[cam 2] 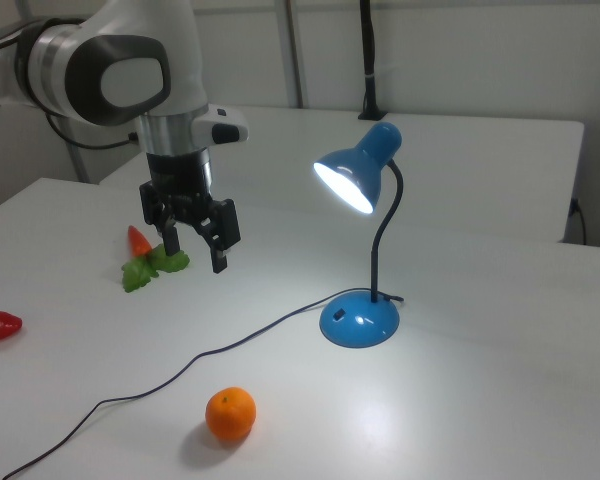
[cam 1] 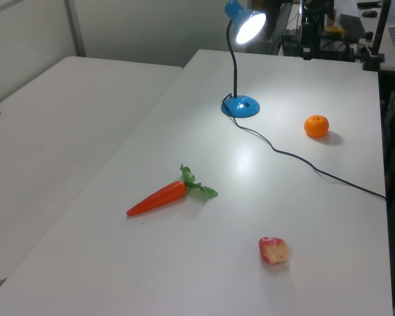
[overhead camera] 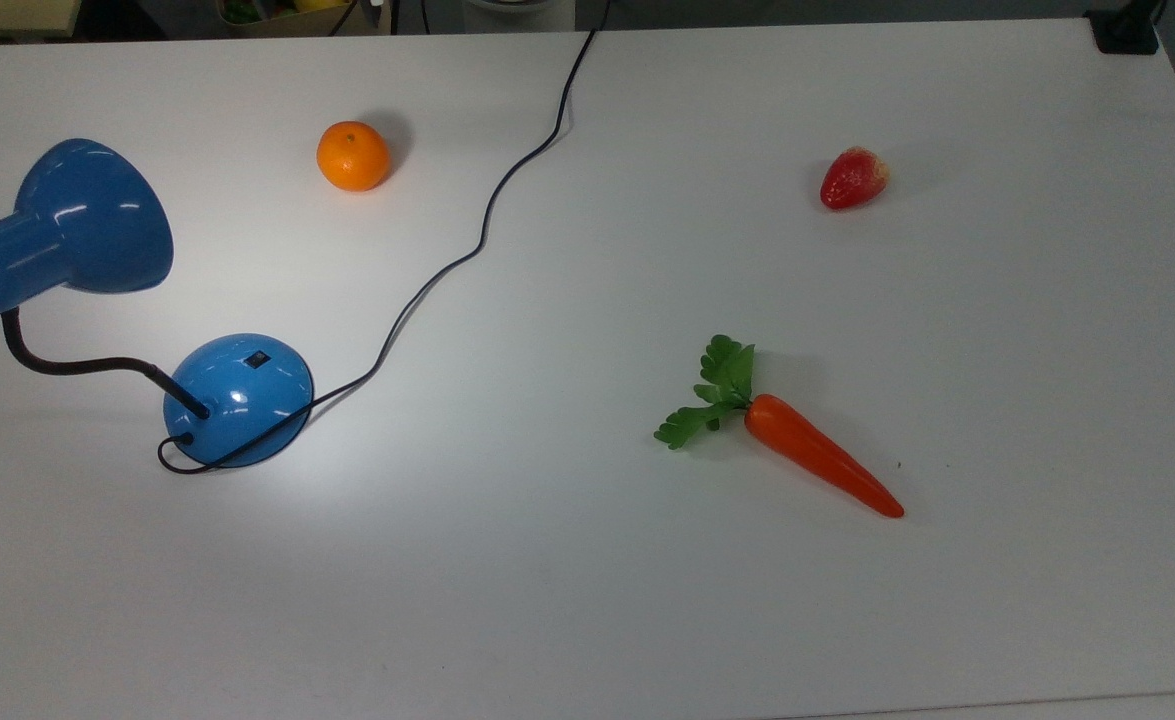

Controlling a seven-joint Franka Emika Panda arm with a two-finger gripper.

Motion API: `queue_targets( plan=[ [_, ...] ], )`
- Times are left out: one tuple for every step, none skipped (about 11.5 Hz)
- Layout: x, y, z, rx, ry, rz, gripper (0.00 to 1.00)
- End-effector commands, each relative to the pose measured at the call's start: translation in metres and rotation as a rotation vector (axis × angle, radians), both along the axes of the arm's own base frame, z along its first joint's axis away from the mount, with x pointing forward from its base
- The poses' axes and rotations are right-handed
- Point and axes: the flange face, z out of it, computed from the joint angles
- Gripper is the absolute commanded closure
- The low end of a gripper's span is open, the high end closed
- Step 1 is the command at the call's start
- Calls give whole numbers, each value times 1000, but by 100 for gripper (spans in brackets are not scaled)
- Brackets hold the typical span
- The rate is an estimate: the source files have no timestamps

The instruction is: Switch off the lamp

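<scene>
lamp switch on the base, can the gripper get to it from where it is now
Probably yes. In the right view the open gripper hangs above the table to the right view's left of the lamp, and the switch on the base faces that side. Only the thin cord lies between, flat on the table.

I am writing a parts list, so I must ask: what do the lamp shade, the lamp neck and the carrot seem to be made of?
Lamp shade: probably painted metal or hard plastic; glossy blue with sharp white highlights.
Lamp neck: looks like a flexible tube with a matte black finish; it holds a curved bend.
Carrot: likely plastic, a toy; smooth, evenly orange body with a slight sheen and stiff flat green leaves.
</scene>
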Motion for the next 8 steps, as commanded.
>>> queue_targets(
  plan=[
    [-4,-1,4,10,7,-39,37],
    [-2,-3,5,10,-3,-60,49],
    [0,-13,7,10,-37,-112,51],
    [1,-17,9,8,-60,-144,54],
    [5,-18,8,6,-81,-167,56],
    [7,-19,8,4,-99,-188,60],
    [11,-26,9,3,-134,-225,67],
    [13,-30,8,8,-150,-244,72]
  ],
)
